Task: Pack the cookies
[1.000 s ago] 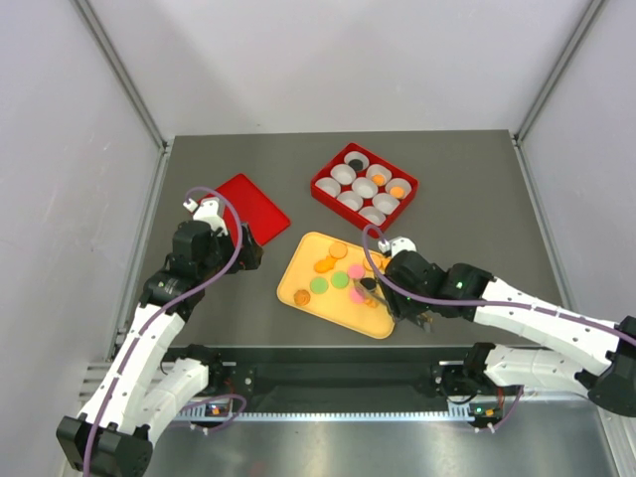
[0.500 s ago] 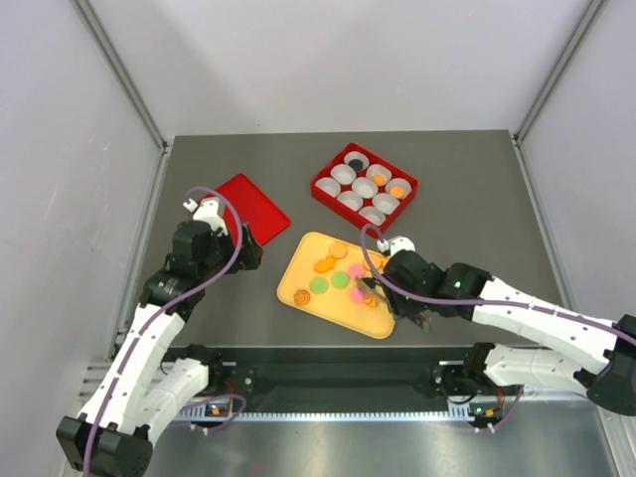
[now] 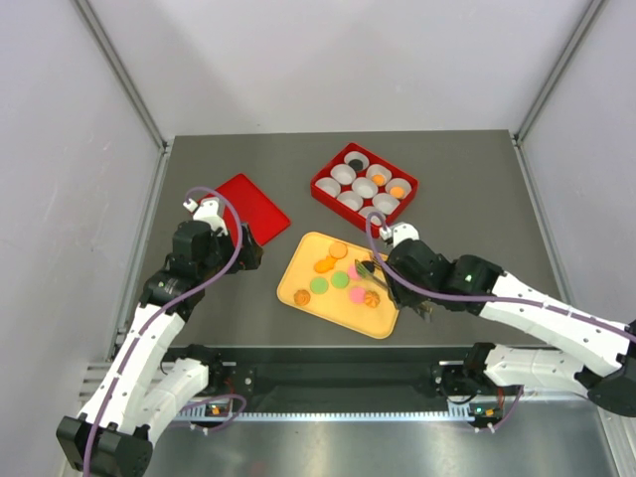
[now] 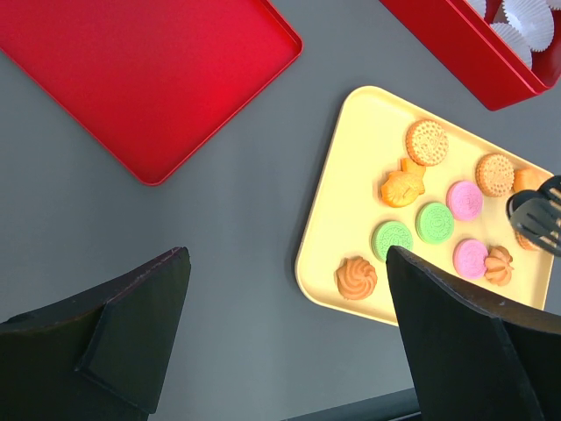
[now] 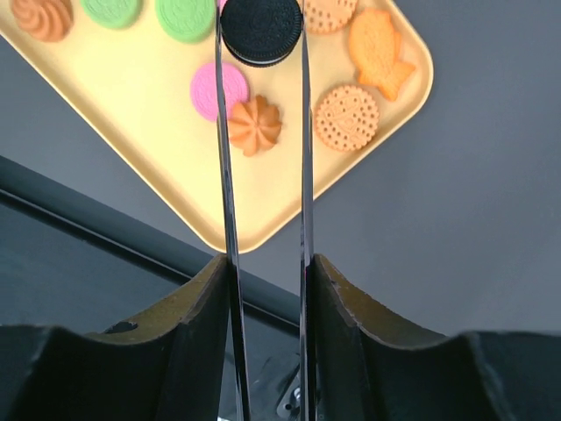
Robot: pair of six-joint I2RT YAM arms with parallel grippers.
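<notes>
Right hand (image 5: 260, 24) with black cookie (image 5: 261, 33), now higher

Yellow tray (image 4: 342, 175), orange, pink and green cookies (image 4: 434, 222), black cookie (image 5: 261, 31), red box (image 4: 456, 44), white cups (image 3: 365, 188), grey table (image 4: 219, 263).

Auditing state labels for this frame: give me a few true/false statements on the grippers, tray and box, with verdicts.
1. The right gripper is shut on a black cookie. True.
2. The left gripper holds a green cookie. False: it is open and empty, above the table.
3. Three paper cups in the red box hold a cookie. True: one black, two orange.
4. The yellow tray is bare. False: several cookies lie on it.
5. The red lid covers the box. False: it lies flat on the table, apart from the box.
</notes>
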